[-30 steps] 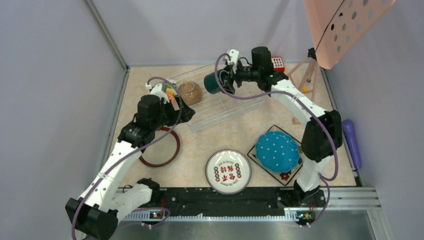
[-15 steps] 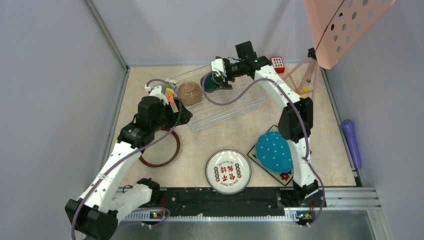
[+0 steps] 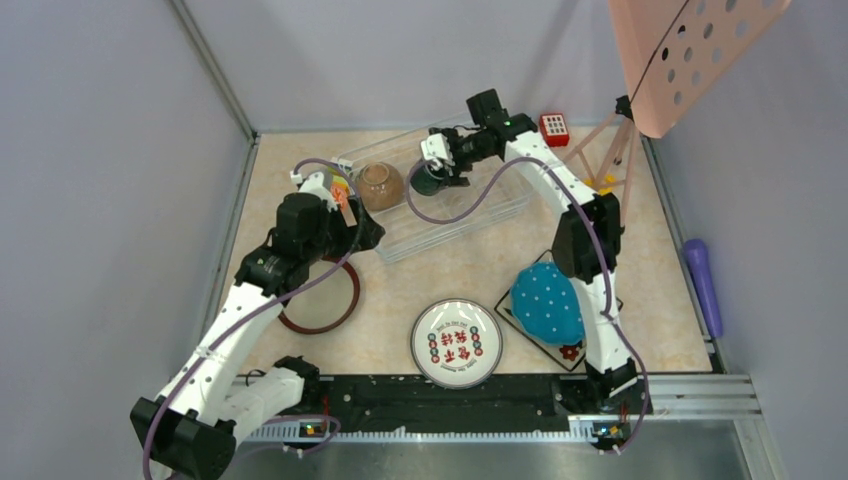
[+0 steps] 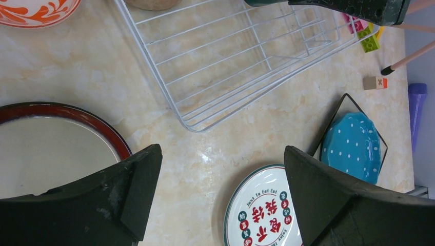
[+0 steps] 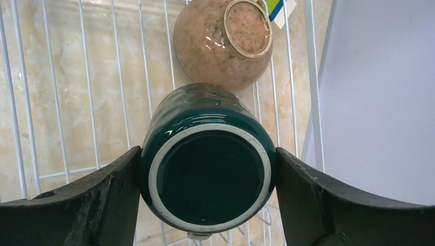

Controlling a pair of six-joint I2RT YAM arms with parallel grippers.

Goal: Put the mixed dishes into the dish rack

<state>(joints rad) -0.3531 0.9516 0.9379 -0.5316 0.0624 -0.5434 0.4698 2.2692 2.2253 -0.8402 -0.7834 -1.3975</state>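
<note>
The dish rack (image 3: 470,215) stands at the back middle; its wires show in both wrist views (image 4: 225,61) (image 5: 87,102). The brown bowl (image 3: 380,186) (image 5: 220,43) lies in it. My right gripper (image 3: 437,165) (image 5: 208,189) is shut on the dark green mug (image 3: 430,180) (image 5: 208,164), base towards the camera, inside the rack next to the bowl. My left gripper (image 3: 365,232) (image 4: 220,195) is open and empty above the table. The red-rimmed plate (image 3: 325,300), white plate (image 3: 457,343), and blue dotted plate (image 3: 547,303) on the black square plate (image 3: 575,350) lie on the table. The orange-and-white bowl (image 4: 36,9) is left of the rack.
A red keypad toy (image 3: 554,128) sits right of the rack. Toy blocks (image 4: 367,38) and a small wooden block (image 4: 375,82) lie by a pink panel's stand legs (image 3: 615,150) at back right. A purple object (image 3: 703,285) lies by the right wall.
My right gripper has carried the mug left and down into the rack, beside the brown bowl. The left arm has not moved.
</note>
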